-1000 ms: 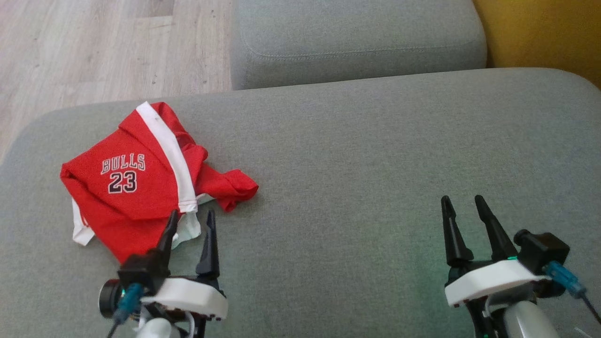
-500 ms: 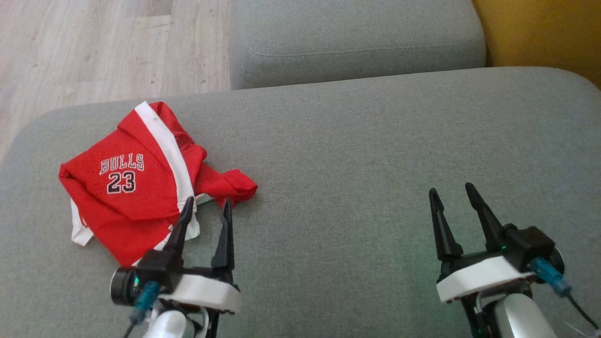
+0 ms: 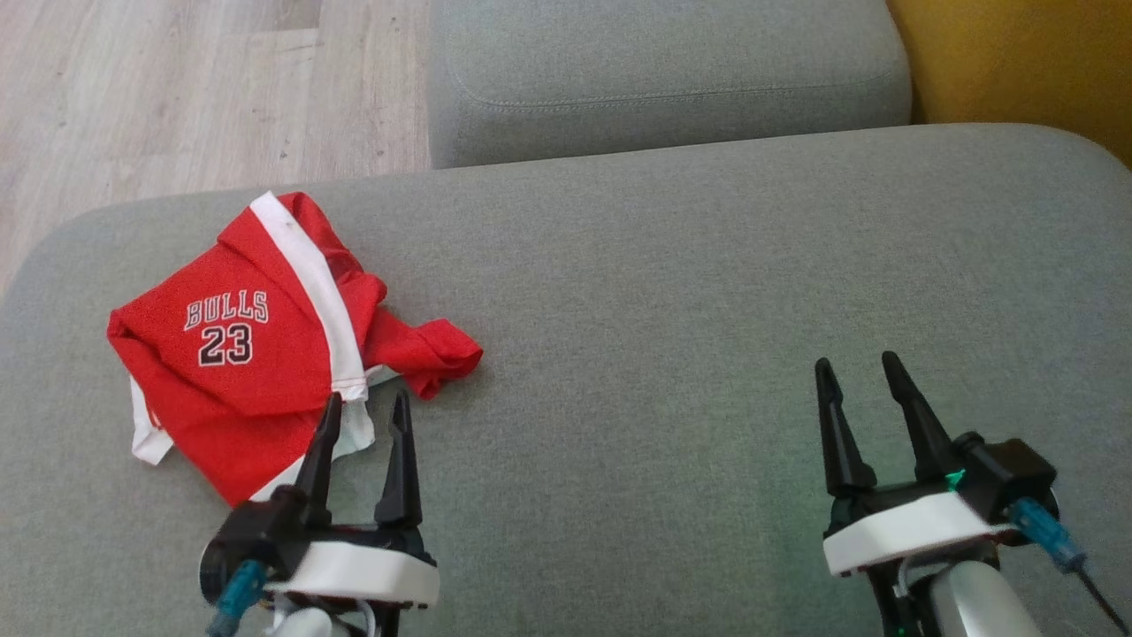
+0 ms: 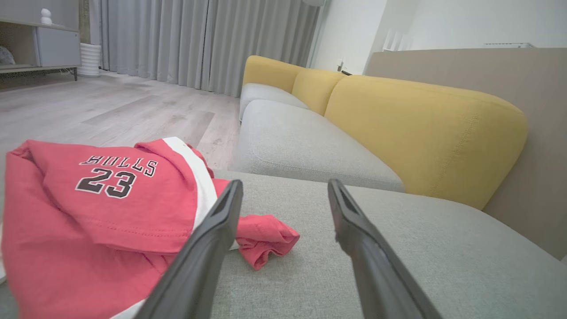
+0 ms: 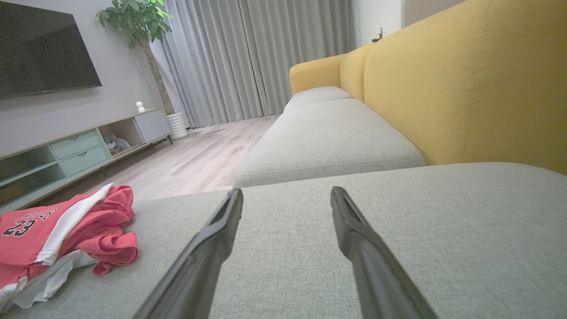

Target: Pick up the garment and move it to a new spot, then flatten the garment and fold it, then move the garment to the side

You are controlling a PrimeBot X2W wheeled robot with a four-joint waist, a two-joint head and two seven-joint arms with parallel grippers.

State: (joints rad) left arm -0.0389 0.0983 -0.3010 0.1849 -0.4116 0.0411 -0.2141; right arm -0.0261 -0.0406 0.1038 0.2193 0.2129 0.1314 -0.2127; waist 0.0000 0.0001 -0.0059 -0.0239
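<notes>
The garment (image 3: 256, 341) is a red jersey with a white stripe and "BULLS 23" print, lying crumpled at the left of the grey sofa cushion (image 3: 672, 310). It also lies at the lower left of the left wrist view (image 4: 88, 212) and at the left edge of the right wrist view (image 5: 57, 239). My left gripper (image 3: 364, 402) stands open just before the garment's near edge, its left finger overlapping the white hem. Far to the right, my right gripper (image 3: 856, 361) is open over bare cushion with nothing between its fingers.
A second grey seat cushion (image 3: 663, 80) lies beyond the one I work on. The yellow backrest (image 3: 1017, 62) runs along the right. Wooden floor (image 3: 177, 88) lies past the cushion's left and far edges. A TV cabinet (image 5: 66, 150) stands across the room.
My left gripper went forward toward the garment half a second ago and has since drawn back a little. The right gripper shifted slightly forward and left. The garment has not moved.
</notes>
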